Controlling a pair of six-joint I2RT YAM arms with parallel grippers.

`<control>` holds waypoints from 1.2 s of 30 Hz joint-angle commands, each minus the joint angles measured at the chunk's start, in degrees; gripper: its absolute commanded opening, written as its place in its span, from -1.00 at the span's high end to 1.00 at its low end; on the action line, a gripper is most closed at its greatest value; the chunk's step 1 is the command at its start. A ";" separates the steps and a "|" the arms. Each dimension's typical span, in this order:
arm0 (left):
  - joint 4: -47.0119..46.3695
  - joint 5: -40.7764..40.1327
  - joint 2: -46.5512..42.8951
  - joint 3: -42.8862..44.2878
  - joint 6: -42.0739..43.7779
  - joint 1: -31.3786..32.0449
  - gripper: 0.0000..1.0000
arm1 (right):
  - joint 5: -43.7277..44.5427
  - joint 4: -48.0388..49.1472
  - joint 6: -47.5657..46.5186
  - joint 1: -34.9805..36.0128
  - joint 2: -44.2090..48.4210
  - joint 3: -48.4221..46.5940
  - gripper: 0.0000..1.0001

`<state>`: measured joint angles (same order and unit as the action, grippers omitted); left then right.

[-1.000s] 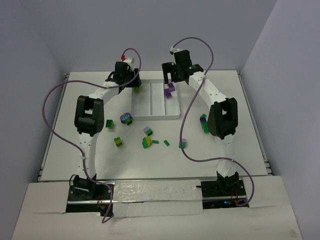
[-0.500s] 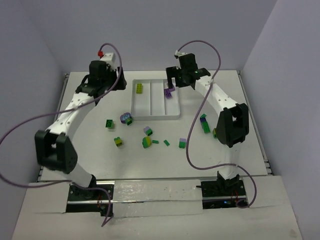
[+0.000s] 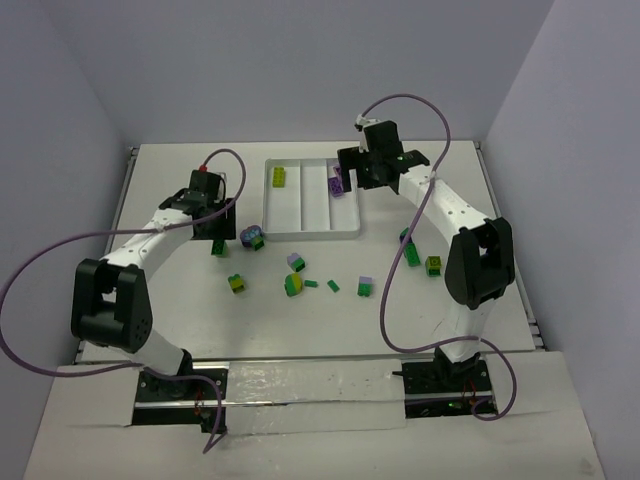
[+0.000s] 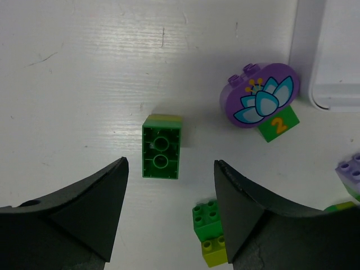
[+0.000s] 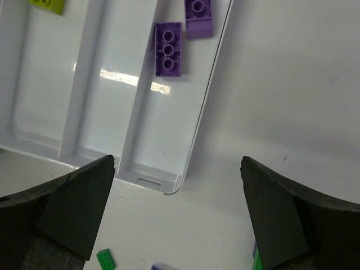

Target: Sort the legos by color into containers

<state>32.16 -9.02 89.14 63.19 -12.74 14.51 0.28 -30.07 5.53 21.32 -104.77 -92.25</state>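
Observation:
The white tray (image 3: 310, 232) holds a yellow-green lego (image 3: 279, 177) in its left container and two purple legos (image 5: 169, 49) in its right one. Other legos lie loose on the table in front of it. My left gripper (image 4: 170, 169) is open just short of a green brick (image 4: 162, 146) that lies underside up, with nothing between the fingers. Seen from above, the left gripper (image 3: 216, 232) is left of the tray. A green and yellow-green stack (image 4: 211, 230) sits by its right finger. My right gripper (image 5: 177, 163) is open and empty over the tray's near right corner (image 5: 169, 185).
A purple flower piece (image 4: 261, 95) on a green brick marked 2 lies near the tray's corner. Lilac, green and yellow-green pieces (image 3: 293, 285) are scattered across the table middle. Two more bricks (image 3: 410, 250) lie beside the right arm. A small flat green piece (image 5: 107, 260) lies below the tray.
My left gripper left the yellow-green brick in the tray's left container, swung back left and nearer, and came over the green brick. My right gripper drifted right along the tray's edge.

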 commanded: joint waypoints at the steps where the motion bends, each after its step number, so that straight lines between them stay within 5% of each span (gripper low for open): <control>1: 0.54 -0.73 2.23 1.28 0.79 -1.15 -0.39 | -1.64 1.72 0.67 0.56 2.69 0.05 -1.00; 10: 1.65 3.46 7.93 2.81 0.61 -3.37 -0.19 | -1.95 1.42 0.36 0.65 2.20 0.05 -1.00; 17: 1.06 4.28 8.24 2.82 1.49 -4.23 0.20 | -2.32 1.50 0.36 0.65 1.76 0.31 -1.00; 24: 0.27 11.30 5.26 4.66 4.50 -6.65 0.99 | -9.94 3.00 -0.08 0.74 2.29 1.31 -1.00; 31: -3.84 52.35 -4.96 6.28 7.07 -8.94 1.00 | -33.44 12.72 -0.11 1.82 8.98 8.79 -1.00; 36: -17.16 70.93 -6.90 1.45 -7.91 -8.88 1.00 | -41.91 22.92 -2.36 3.95 15.95 15.48 -1.00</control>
<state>26.54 40.45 83.50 66.40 -10.30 5.66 -31.20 -18.35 5.04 23.37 -96.79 -78.80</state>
